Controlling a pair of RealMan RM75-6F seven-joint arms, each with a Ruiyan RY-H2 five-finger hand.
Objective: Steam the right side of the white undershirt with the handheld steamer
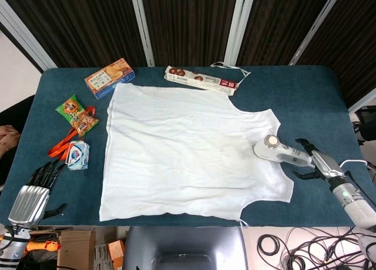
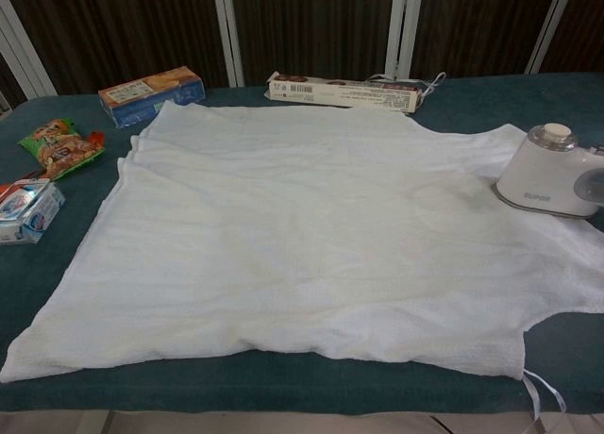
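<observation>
Nearest, the left hand (image 1: 36, 191) hovers at the table's front edge with dark fingers spread, holding nothing. The right hand (image 1: 309, 162) is open at the handle of the smooth white plastic handheld steamer (image 1: 277, 149), its rounded head resting on the right side of the flat, finely ribbed white cotton undershirt (image 1: 182, 149). Farther back lie a rectangular blue biscuit box (image 1: 109, 77) and a long cardboard cookie carton (image 1: 201, 80), both closed

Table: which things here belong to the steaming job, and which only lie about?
For the job: white undershirt, handheld steamer, right robot hand open at its handle.

Lying about: biscuit box, long biscuit pack, green snack bag, tissue pack, orange strap.
</observation>
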